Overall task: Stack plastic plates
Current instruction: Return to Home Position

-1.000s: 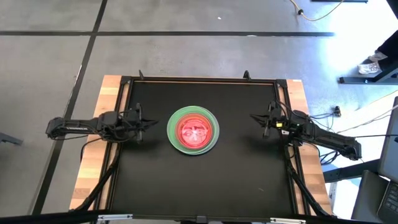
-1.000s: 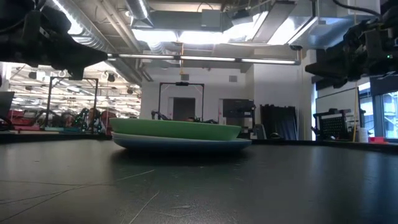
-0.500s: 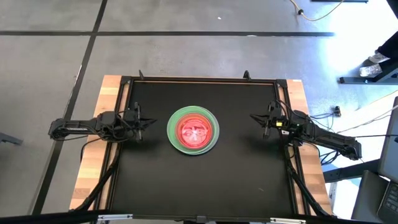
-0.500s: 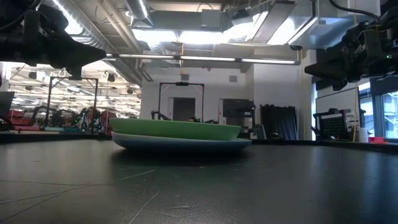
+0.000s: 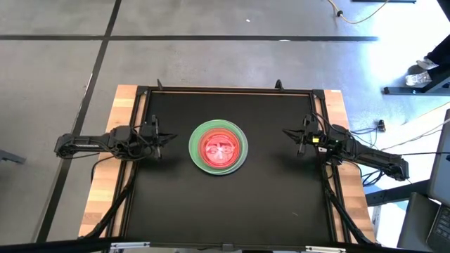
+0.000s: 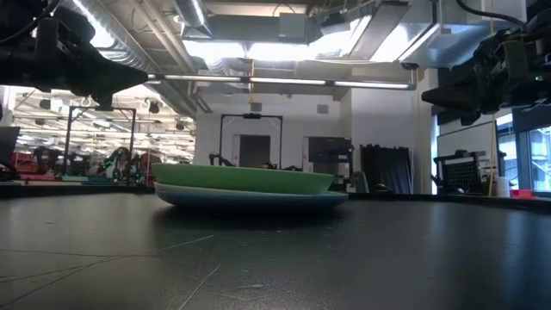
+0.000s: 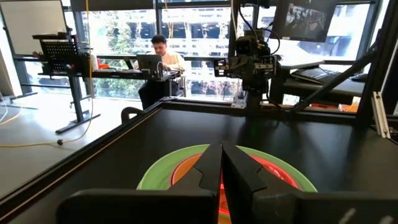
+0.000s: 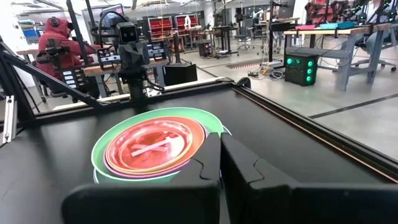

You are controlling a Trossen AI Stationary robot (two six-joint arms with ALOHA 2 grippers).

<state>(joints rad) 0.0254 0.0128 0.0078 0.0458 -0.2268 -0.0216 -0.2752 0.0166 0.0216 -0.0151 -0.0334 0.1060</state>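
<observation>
Starting at the near edge, bare black table top [image 5: 232, 204] runs up to the stack of round plastic plates [image 5: 219, 146] at its middle. It lies dead flat, rims up, round with no long axis: a blue plate [image 6: 258, 200] lowest in sight, an opaque green plate [image 6: 245, 179] over it, a translucent pink-red plate [image 5: 219, 149] on top. Open mat lies all round, with every table edge well off. The 2 grippers flank it, left gripper [image 5: 163, 137] and right gripper [image 5: 287, 132] pointing inward, well apart from the rims. Both have fingers pressed together, holding nothing.
</observation>
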